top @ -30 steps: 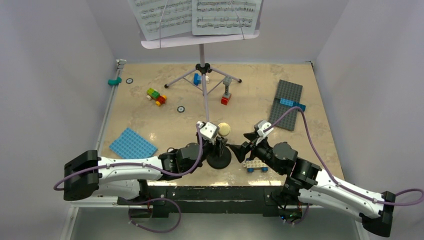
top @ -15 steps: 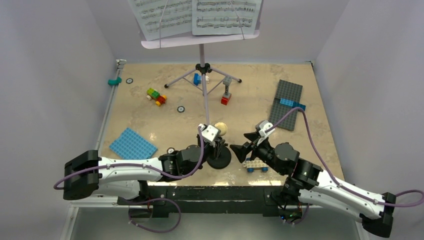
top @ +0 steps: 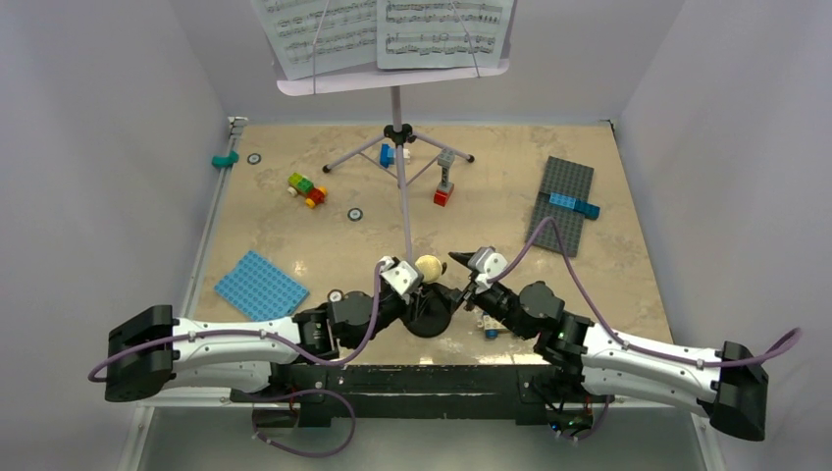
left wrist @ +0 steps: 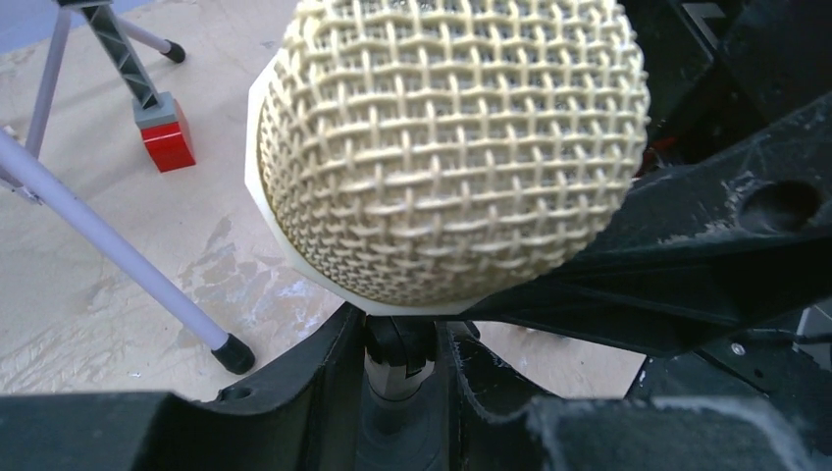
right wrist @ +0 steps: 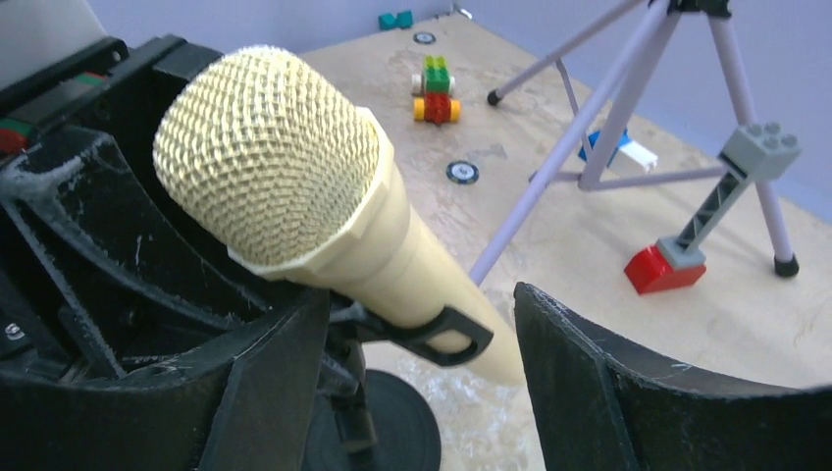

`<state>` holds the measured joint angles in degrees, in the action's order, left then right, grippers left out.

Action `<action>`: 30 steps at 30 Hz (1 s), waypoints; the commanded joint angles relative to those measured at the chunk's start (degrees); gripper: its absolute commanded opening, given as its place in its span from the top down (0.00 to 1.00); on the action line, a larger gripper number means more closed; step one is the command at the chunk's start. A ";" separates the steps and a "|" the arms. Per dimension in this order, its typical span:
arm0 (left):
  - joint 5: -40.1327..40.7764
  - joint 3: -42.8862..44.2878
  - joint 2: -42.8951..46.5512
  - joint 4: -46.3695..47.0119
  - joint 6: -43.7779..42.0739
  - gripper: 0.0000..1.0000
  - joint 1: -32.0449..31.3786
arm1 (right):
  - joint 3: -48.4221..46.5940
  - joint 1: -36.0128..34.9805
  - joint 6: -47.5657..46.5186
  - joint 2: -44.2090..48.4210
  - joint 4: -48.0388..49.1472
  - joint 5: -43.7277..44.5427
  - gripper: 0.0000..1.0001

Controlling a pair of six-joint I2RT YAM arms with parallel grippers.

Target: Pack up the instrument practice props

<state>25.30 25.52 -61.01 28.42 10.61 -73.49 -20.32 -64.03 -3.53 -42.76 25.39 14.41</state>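
The cream-yellow toy microphone (top: 428,266) sits tilted in the clip of the black round-base mic stand (top: 430,316) near the table's front edge. My left gripper (left wrist: 397,339) is shut on the stand's post just under the microphone head (left wrist: 446,147). My right gripper (right wrist: 417,299) is open, its fingers (right wrist: 608,378) on either side of the microphone handle (right wrist: 432,275) with a gap on the right. In the top view the two grippers meet at the stand, left (top: 420,294) and right (top: 449,280). The lilac music stand (top: 392,80) on its tripod (top: 397,137) holds white sheet-music pages (top: 392,29) at the back.
A tripod leg (top: 404,211) reaches to just behind the microphone. A red-and-grey brick tower (top: 444,182), a small brick car (top: 306,189), a blue baseplate (top: 260,285), a grey baseplate (top: 561,201) and a white wheeled brick (top: 488,329) lie around. Walls enclose three sides.
My right gripper has moved left and now straddles the microphone. My left gripper has moved slightly toward the table's front edge, still on the stand.
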 commanded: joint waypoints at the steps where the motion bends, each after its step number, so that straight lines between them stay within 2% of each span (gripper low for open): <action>1: -6.47 -2.04 2.04 0.27 -2.53 1.00 0.11 | -0.88 -0.47 -6.19 -1.74 12.02 -1.47 0.29; 14: -12.45 -2.79 2.75 -0.55 -2.91 1.00 0.11 | 0.24 -1.11 -15.29 -8.60 24.11 -1.25 0.40; 17: -13.42 -2.20 2.42 -1.44 -3.14 1.00 0.11 | -0.17 -1.27 -17.27 -10.53 26.05 -0.71 0.53; 22: -11.60 -1.97 2.41 -3.27 -2.51 1.00 0.11 | -0.74 -1.60 -17.94 -11.21 26.96 0.88 0.83; 24: -10.29 -1.95 2.35 -4.14 -2.12 1.00 0.11 | -1.05 -1.79 -18.15 -10.76 26.32 2.00 1.00; 30: -5.84 -1.32 0.69 -5.85 -2.38 1.00 0.11 | -3.44 -2.30 -18.86 -8.87 22.37 10.42 1.00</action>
<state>19.29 23.42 -58.57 28.64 8.38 -72.49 -19.40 -66.46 -20.34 -53.93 43.72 15.38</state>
